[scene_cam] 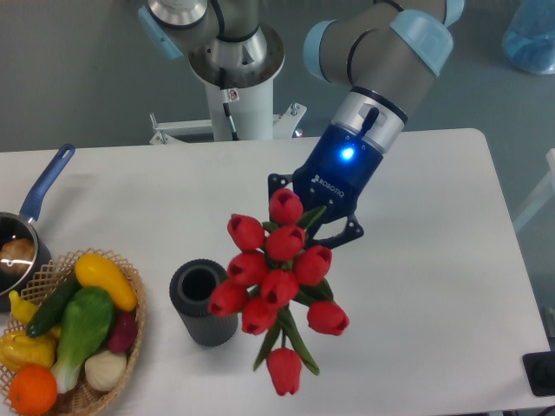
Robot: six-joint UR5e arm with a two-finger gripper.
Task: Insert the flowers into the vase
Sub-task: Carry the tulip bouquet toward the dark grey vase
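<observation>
The gripper (pixel 314 218) clamps the flowers (pixel 276 282) (blooms hanging toward the camera), carried above the table; the vase (pixel 204 302) stands upright just left of them, mouth unfilled.

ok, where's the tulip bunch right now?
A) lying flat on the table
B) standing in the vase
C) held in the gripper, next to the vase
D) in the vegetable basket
C: the gripper is shut on the flowers, which hang just right of the vase, whose mouth shows nothing in it.
</observation>
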